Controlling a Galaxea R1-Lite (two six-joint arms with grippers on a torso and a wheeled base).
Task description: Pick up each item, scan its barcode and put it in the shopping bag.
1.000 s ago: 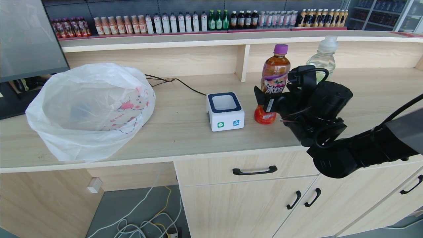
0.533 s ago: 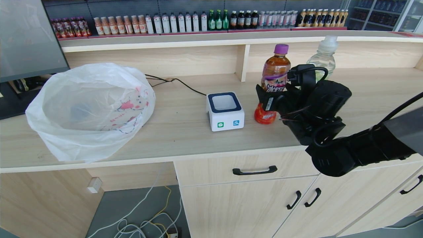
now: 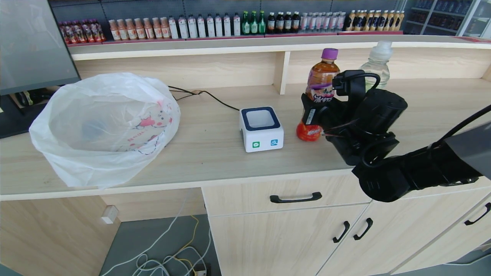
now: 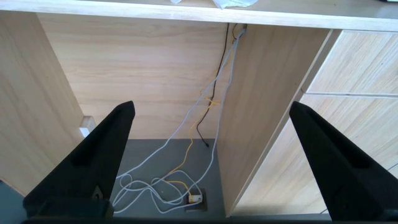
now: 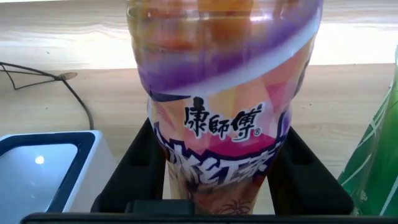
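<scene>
Right hand clamps a purple-capped amber plastic bottle beside the white box-shaped scanner; left hand spread apart.

A tea bottle with amber drink, a purple cap and a purple-and-orange label sits clamped in the jaws of the right gripper, leaning slightly, its red base just beside the scanner. The scanner is a small white box with a dark-rimmed window on top, standing mid-surface. A clear bottle with a pale cap stands upright behind. The white shopping bag sits open at the left.
</scene>
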